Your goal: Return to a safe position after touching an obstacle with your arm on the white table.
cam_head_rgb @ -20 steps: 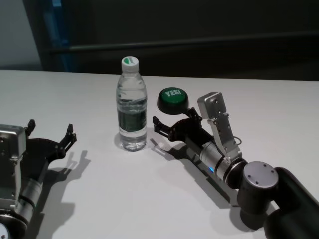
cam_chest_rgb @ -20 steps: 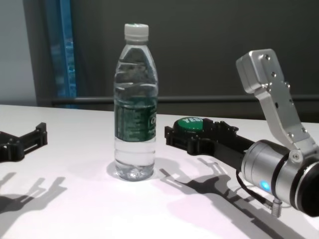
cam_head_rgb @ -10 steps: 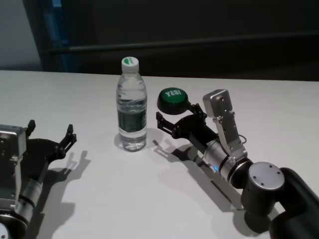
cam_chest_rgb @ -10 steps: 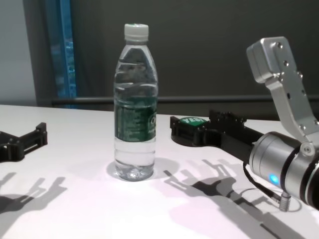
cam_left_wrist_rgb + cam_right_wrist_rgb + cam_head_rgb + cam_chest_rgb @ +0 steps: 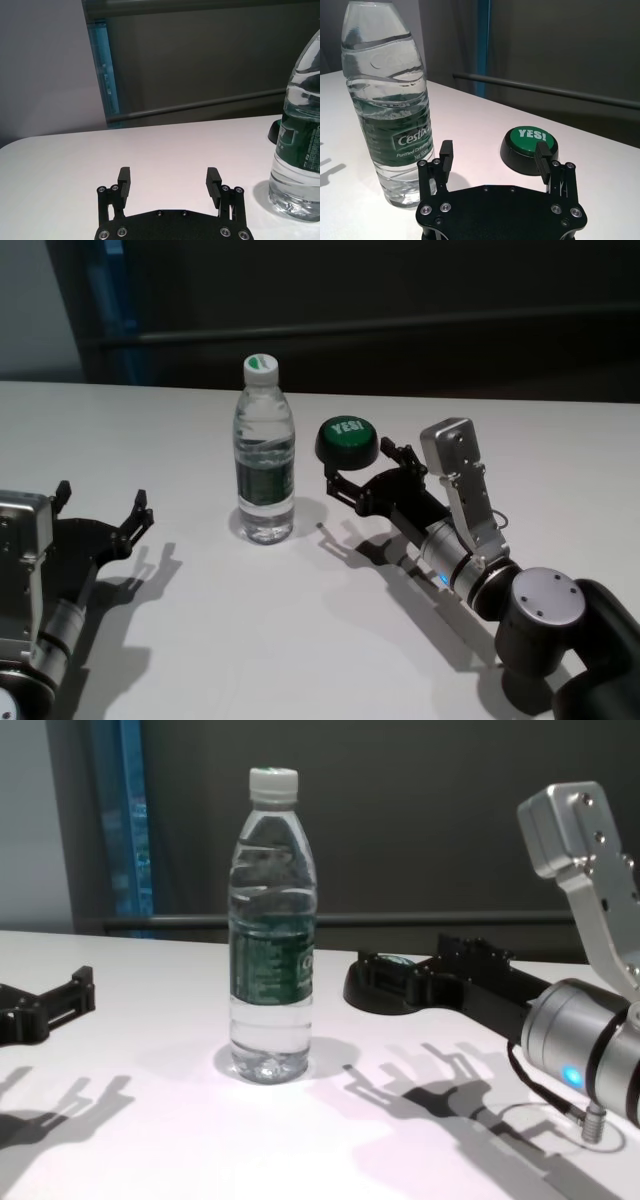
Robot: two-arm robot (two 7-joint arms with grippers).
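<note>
Two grippers of mine low in frame, left gripper point(image 5: 100, 508) parked lower left with jaws wide and empty, right gripper point(image 5: 368, 472) centre-right, jaws wide, empty, just beside green button point(image 5: 347, 439), bottle point(image 5: 265, 452) upright mid-frame on white table point(image 5: 150, 430), apart from both.

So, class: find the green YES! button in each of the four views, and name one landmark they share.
Head view: green YES! button at centre, beside the right gripper.
Left wrist view: only a dark sliver behind the water bottle.
Right wrist view: centre-right.
Chest view: mostly hidden behind the gripper.
Shared landmark: the water bottle.
</note>
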